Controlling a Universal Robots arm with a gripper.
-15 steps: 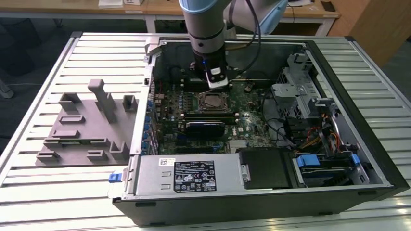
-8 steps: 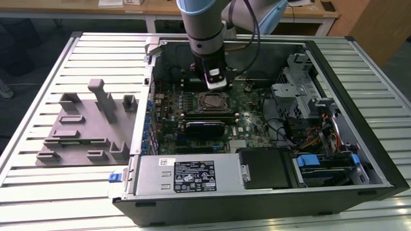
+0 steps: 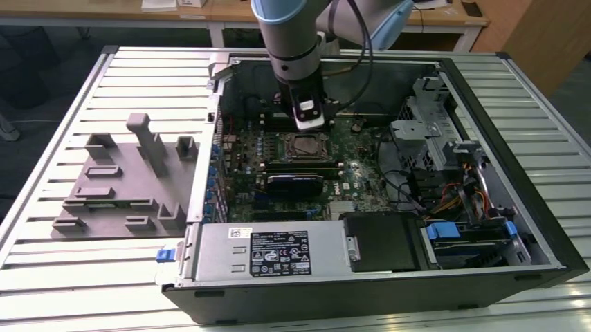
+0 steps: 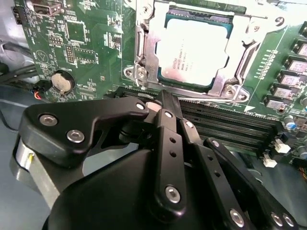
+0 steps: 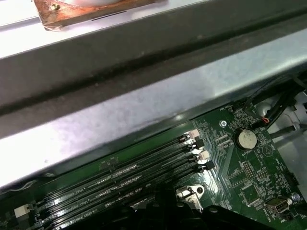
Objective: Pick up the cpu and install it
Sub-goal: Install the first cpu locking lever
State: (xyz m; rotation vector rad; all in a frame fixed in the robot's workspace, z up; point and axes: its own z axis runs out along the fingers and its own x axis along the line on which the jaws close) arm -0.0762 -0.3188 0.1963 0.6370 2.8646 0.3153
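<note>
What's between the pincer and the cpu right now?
In the second wrist view, black memory slots and the socket's metal frame edge lie between the pincer and the cpu.

The arm (image 3: 293,41) came down from twelve o'clock in the exterior view, its wrist pointing straight down — nearly vertical. In the second wrist view the gripper (image 4: 163,106) showed black linked fingers (image 4: 169,143) drawn together, tips meeting toward twelve o'clock — nothing visible between them.
</note>
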